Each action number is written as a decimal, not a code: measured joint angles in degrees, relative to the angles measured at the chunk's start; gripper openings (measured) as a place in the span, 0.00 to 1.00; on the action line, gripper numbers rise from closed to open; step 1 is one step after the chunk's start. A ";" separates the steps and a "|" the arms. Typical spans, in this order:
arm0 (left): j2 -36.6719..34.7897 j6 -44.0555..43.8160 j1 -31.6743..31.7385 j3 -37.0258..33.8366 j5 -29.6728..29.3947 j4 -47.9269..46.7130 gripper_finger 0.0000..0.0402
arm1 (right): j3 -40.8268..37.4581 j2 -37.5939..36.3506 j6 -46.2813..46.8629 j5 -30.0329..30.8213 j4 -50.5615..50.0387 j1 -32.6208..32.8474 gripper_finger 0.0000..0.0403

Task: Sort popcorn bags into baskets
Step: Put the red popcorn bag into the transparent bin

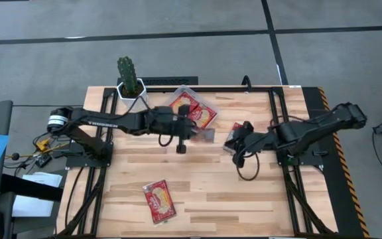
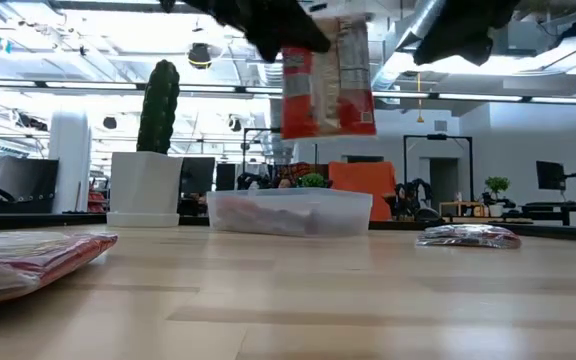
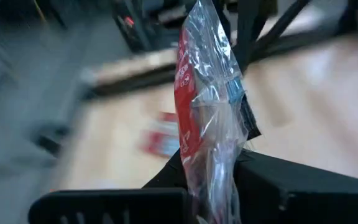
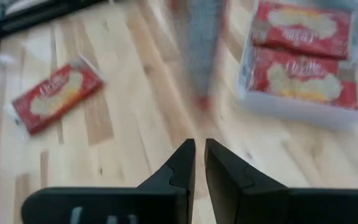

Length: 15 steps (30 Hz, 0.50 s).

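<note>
Closest to you, one popcorn bag (image 1: 159, 201) lies flat on the table's (image 1: 244, 192) near edge. Your right gripper (image 4: 199, 155) hovers empty, its fingers pinched nearly together, by another bag (image 1: 233, 135). Your left gripper (image 1: 190, 131) is clenched on a hanging bag (image 2: 327, 78), held up beside the clear basket (image 1: 212, 109), which holds two bags (image 4: 303, 50). Farthest back stands a cactus pot (image 1: 130, 88)
</note>
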 joint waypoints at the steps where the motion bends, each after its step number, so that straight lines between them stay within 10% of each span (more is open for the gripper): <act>1: 0.00 6.98 0.00 1.17 -1.84 -0.44 0.01 | 0.02 -0.66 -0.21 0.02 -1.10 -0.36 0.16; 15: 6.97 57.22 6.24 4.27 -9.73 -4.00 0.03 | -0.19 -4.37 -3.84 1.55 -11.70 -2.81 0.16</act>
